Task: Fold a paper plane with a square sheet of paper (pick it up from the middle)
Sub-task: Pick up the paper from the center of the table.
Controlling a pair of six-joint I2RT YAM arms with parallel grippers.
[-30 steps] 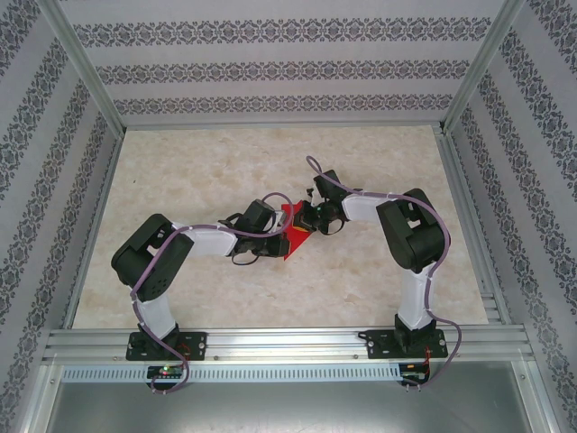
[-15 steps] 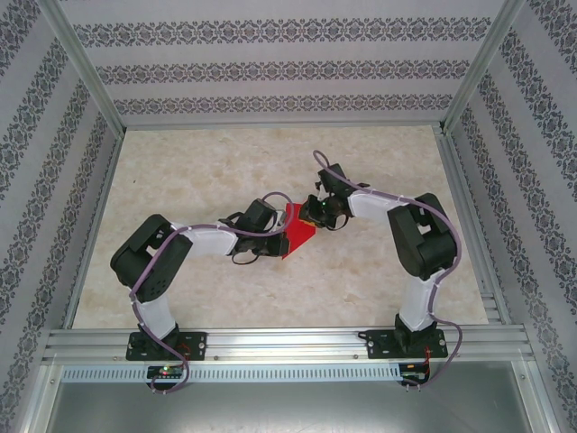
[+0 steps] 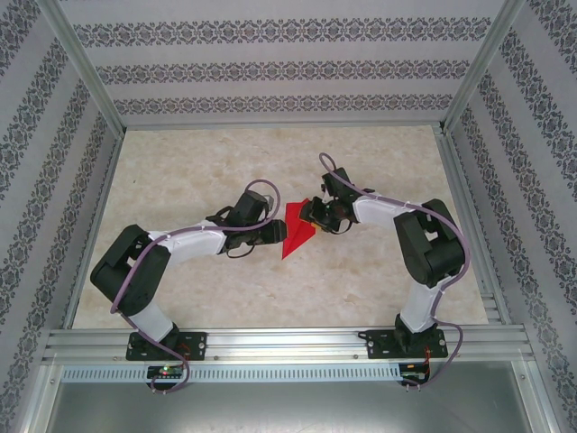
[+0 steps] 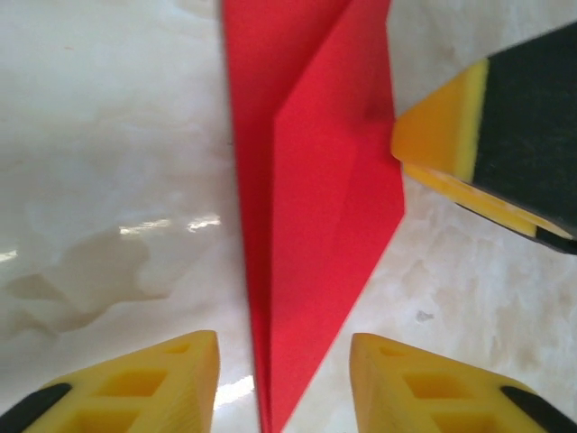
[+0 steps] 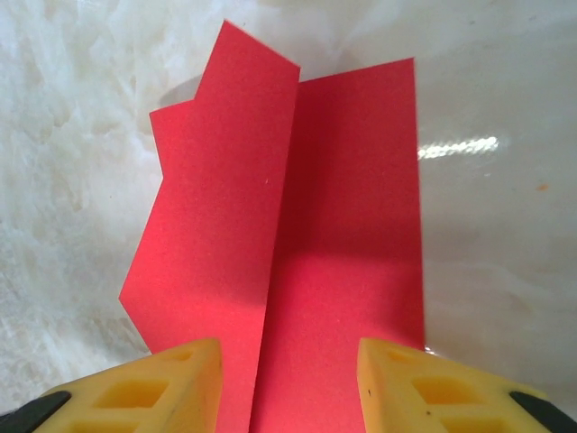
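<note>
Holds nothing with left tool point(image 4: 284, 365) and right tool point(image 5: 288, 361), both spread apart. Might bump the loose paper plane point(image 4: 306, 180) across the smooth desk point(image 3: 225, 162), or let folds pop open.

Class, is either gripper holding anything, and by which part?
Nothing is held: the left gripper and right gripper are open, and the paper plane lies on the table.
</note>
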